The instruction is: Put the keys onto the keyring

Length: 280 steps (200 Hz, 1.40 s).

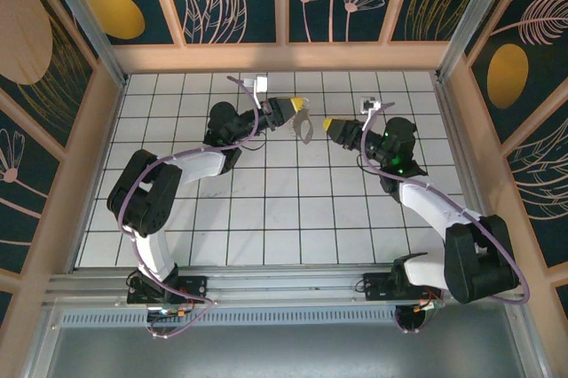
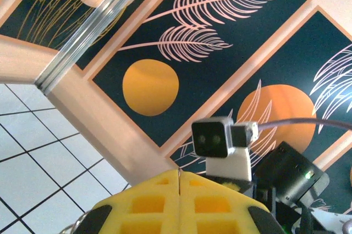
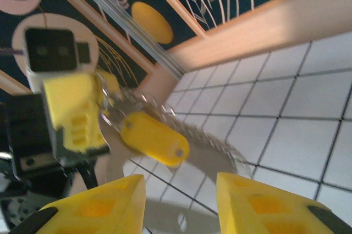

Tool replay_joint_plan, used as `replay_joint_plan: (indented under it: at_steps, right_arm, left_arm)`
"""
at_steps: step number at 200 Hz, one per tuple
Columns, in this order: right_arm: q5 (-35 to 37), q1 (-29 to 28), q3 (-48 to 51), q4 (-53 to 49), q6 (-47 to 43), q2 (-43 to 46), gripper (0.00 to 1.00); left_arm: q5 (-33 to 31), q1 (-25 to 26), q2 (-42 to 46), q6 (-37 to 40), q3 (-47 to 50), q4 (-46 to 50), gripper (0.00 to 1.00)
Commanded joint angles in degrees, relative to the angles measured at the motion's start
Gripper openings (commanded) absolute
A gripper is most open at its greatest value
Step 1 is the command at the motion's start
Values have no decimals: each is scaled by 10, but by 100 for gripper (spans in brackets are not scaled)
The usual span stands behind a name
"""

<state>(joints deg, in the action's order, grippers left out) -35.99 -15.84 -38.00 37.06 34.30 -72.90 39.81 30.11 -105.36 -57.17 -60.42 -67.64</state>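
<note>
Closest in, the right fingers point(image 3: 242, 204): spread partway, grasping nothing, gap lined up on the yellow-headed key point(image 3: 154, 138) just beyond. Opposite, the left fingers point(image 2: 165, 204): clenched flush, pinching the keyring point(image 1: 304, 132) at its upper edge. Held up off the counter point(image 1: 266, 209) rather than laid flat, by the look of it so the loop hangs free and faces the other arm, with room to work a key along it. Fringed along one edge with small silver chain links; whether the yellow-headed key is threaded on the loop, too blurred to tell. From above, hangs between the two arms toward the far middle of the counter, fingertips near but apart. Underneath, white tiles with dark grout lines; all around, pale wooden framing, aluminium posts, dark teal panels with orange discs and pale leaf outlines.
</note>
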Motion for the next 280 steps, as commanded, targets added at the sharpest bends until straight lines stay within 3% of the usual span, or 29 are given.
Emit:
replay_joint_plan:
  at_steps: [1,54,132,203,229,270,280]
  right_arm:
    - [-3,2,-46,68,59,-19,39]
    - [-36,-5,-80,163,140,-72,38]
    - [-39,-40,-99,172,135,-96,35]
    - [-50,-48,-96,177,132,-102,15]
    - [-55,-49,-93,177,129,-102,0]
    - [-72,-41,-112,140,94,-105,0]
    - [-88,-35,-125,118,75,-109,0]
  left_arm:
    - [10,6,7,-9,1,-58,0]
    - [17,10,6,-12,-2,-61,0]
    - [20,11,11,-9,-2,-57,0]
    - [18,14,12,-9,-2,-57,0]
    - [18,14,11,-8,-3,-56,0]
    - [21,14,12,5,-10,-35,0]
    - [24,13,16,23,-15,-9,11]
